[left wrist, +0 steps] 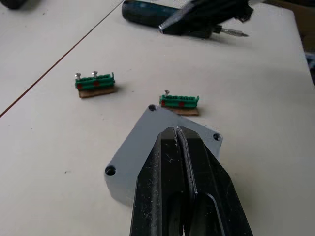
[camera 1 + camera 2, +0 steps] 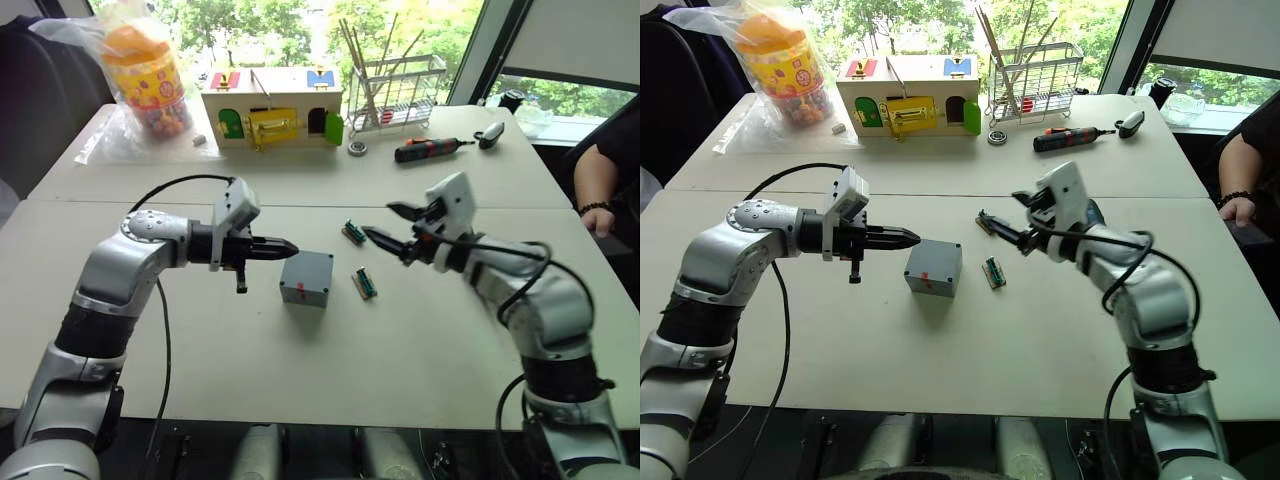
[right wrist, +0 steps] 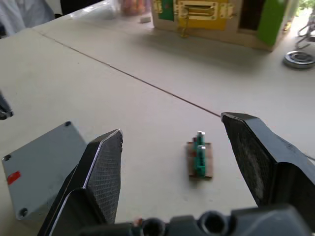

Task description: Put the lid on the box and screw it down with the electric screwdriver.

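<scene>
The grey box (image 2: 306, 278) with a red mark on its near side stands at the table's middle. Its top (image 1: 147, 142) is a flat grey face with corner holes; I cannot tell whether that face is the lid. My left gripper (image 2: 290, 245) is shut and empty, its tip just left of and above the box. To the right of the box my right gripper (image 2: 378, 220) hangs open above the table with nothing between its fingers. In the left wrist view the dark electric screwdriver (image 1: 142, 11) lies on the table beyond the right gripper's fingers (image 1: 197, 17).
Two green terminal blocks (image 2: 355, 232) (image 2: 366, 282) lie right of the box. At the back are a wooden toy house (image 2: 272, 108), a wire rack (image 2: 395, 90), a red-and-black screwdriver (image 2: 430, 149) and a bagged jar (image 2: 148, 75). A person's arm (image 2: 598, 190) rests at the right edge.
</scene>
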You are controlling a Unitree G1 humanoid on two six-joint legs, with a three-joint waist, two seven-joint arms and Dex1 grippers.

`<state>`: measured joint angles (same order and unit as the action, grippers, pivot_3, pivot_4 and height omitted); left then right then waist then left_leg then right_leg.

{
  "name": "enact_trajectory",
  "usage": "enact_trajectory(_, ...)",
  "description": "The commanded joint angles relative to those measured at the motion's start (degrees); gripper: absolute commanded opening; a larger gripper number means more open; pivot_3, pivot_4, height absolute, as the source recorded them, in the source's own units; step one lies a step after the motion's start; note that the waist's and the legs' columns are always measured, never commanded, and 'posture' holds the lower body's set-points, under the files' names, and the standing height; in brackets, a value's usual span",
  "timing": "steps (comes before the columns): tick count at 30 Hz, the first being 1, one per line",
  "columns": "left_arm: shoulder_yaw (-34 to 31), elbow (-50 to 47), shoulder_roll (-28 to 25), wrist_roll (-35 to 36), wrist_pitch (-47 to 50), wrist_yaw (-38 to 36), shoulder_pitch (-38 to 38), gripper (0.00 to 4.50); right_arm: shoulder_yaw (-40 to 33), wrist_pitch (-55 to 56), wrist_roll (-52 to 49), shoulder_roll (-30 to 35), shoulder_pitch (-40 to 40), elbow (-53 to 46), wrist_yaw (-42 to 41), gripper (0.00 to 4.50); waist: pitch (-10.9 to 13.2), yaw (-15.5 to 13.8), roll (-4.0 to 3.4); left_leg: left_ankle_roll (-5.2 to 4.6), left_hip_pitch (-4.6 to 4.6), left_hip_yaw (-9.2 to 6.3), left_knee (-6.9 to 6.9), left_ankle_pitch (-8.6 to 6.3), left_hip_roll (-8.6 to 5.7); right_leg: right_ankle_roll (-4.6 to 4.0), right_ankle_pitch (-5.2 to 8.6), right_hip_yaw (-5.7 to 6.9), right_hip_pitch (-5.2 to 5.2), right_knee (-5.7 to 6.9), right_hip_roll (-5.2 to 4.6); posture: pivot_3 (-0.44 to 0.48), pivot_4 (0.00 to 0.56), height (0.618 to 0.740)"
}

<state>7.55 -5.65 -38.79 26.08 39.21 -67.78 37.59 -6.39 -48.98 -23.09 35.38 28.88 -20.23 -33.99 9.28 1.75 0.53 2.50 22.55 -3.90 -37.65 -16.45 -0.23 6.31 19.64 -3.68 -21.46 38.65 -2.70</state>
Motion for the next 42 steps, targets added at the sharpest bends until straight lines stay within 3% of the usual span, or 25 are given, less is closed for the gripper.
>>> enact_trajectory(1, 1.9, -2.0, 1.3, 0.7, -2.3, -2.7, 2.6, 0.00, -3.6, -6.5, -1.3, 12.4, 2.3, 4.3, -6.2, 4.26, 0.0, -0.4, 0.00, -0.01, 0.00, 0.01, 0.03, 0.00, 0.00, 0.00, 0.00, 0.01, 0.01, -0.06, 0.00, 0.000, 0.150, 0.740)
enact_trajectory(2, 2.5, -2.2, 1.7, 0.6, -2.8, -3.3, 3.1, 0.00, -2.9, -7.3, 0.0, 16.5, 2.8, 7.7, -7.6, 4.46, 0.0, -0.6, 0.00, -0.02, 0.00, 0.02, 0.05, -0.01, 0.01, 0.00, 0.00, 0.01, 0.02, -0.11, 0.02, 0.000, 0.150, 0.740)
enact_trajectory(5, 4.0, -3.2, 2.5, 0.4, -4.1, -4.8, 4.0, 0.00, 2.5, -8.9, 1.7, 26.7, 3.1, 15.6, -14.6, 4.46, 0.0, -0.6, 0.00, -0.03, -0.01, 0.14, 0.14, -0.02, 0.02, 0.00, -0.01, -0.02, 0.03, -0.25, 0.02, 0.000, 0.150, 0.740)
enact_trajectory(8, 5.3, -4.6, 2.9, -0.1, -5.1, -5.4, 4.2, 0.00, 9.3, -12.3, 2.3, 31.9, 5.3, 23.1, -21.8, 4.46, 0.0, -0.3, -0.01, -0.09, -0.04, 0.28, 0.23, -0.05, 0.06, 0.00, -0.01, -0.09, -0.01, -0.33, 0.04, 0.000, 0.150, 0.740)
enact_trajectory(15, 6.9, -6.3, 1.3, -3.6, -8.0, -4.5, 1.7, 0.00, 23.0, -15.4, 6.9, 27.4, 19.5, 43.1, -31.7, 4.46, 0.1, 1.0, -0.16, -0.11, -0.11, 0.39, 0.26, -0.05, 0.08, 0.02, -0.02, -0.21, -0.03, -0.33, 0.03, 0.000, 0.150, 0.740)
enact_trajectory(22, 5.2, -7.3, 0.7, -3.7, -7.5, -1.2, -1.2, 0.00, 28.9, -16.4, 11.5, 20.2, 28.4, 57.2, -34.6, 4.46, 0.1, 0.6, -0.18, -0.09, -0.01, 0.38, 0.27, -0.05, 0.07, 0.02, -0.02, -0.20, -0.11, -0.35, -0.06, 0.000, 0.150, 0.740)
enact_trajectory(25, 4.8, -8.2, 0.8, -3.2, -6.9, 0.4, -2.3, 0.00, 32.4, -14.3, 15.3, 17.7, 30.2, 60.8, -35.4, 4.46, 0.1, 0.5, -0.18, -0.08, 0.00, 0.38, 0.26, -0.04, 0.05, 0.03, -0.02, -0.19, -0.11, -0.36, -0.08, 0.000, 0.150, 0.740)
enact_trajectory(32, 5.0, -9.0, 0.8, -4.1, -7.8, 3.1, -5.0, 0.00, 40.1, -12.3, 21.4, 16.3, 29.4, 58.2, -41.2, 4.46, 0.1, 0.5, -0.18, -0.08, -0.01, 0.32, 0.20, -0.04, 0.05, 0.05, -0.03, -0.14, -0.06, -0.35, -0.08, 0.000, 0.150, 0.740)
enact_trajectory(35, 5.1, -9.2, 1.3, -4.3, -7.8, 4.2, -5.4, 0.00, 40.7, -11.0, 23.4, 15.3, 28.5, 58.7, -41.4, 3.86, 0.1, 0.4, -0.12, -0.08, -0.03, 0.28, 0.18, -0.04, 0.05, 0.05, -0.03, -0.09, -0.01, -0.35, -0.08, 0.000, 0.150, 0.740)
enact_trajectory(40, 4.8, -9.8, 1.4, -4.0, -7.5, 5.1, -5.8, 0.00, 42.9, -10.1, 26.1, 17.8, 23.3, 53.4, -44.7, 2.05, 0.0, 0.1, 0.04, -0.08, -0.04, 0.18, 0.17, -0.04, 0.05, 0.05, -0.03, 0.00, 0.05, -0.37, -0.07, 0.000, 0.150, 0.740)
enact_trajectory(42, 4.5, -9.2, 1.4, -4.2, -7.7, 5.4, -5.5, 0.00, 42.6, -9.9, 27.0, 18.9, 21.5, 52.1, -44.8, 1.84, 0.0, -0.6, 0.06, -0.08, -0.05, 0.13, 0.17, -0.04, 0.05, 0.05, -0.03, 0.05, 0.07, -0.38, -0.06, 0.000, 0.150, 0.740)
